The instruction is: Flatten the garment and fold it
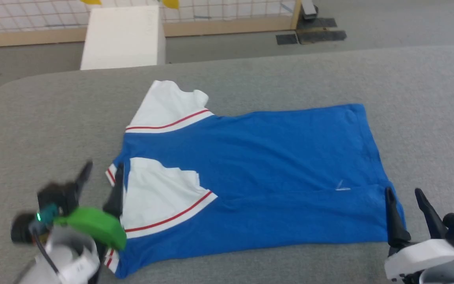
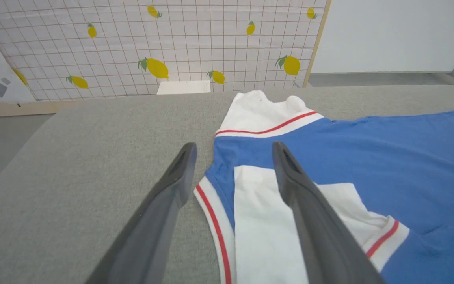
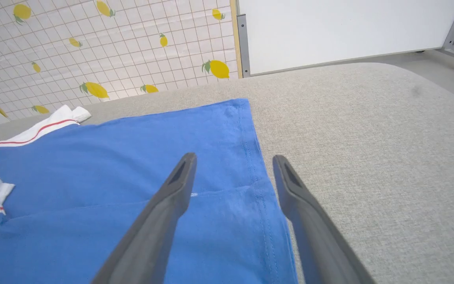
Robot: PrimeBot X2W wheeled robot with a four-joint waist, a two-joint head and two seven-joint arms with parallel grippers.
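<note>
The grey table takes up most of what we see. The garment lies on it at about the middle, spread lengthwise with its hem toward our right. It looks largely flat (a few soft ripples by the far sleeve aside), so we judge the flattening to be done. The near long edge is turned over onto the body, and a crease runs from the near sleeve to the hem. We read this as the first fold laid. The near sleeve, white with a red stripe, rests on top of the blue. The far sleeve juts out past the far edge, not folded in. What we judge is left to do is to bring in the far side and its sleeve, then fold across the length. The left tool hovers at the sleeve end with its jaws spread wide and holding nothing, one finger over the table and one over the near sleeve. The right tool stands at the near hem corner, equally wide and empty, straddling the hem edge.
</note>
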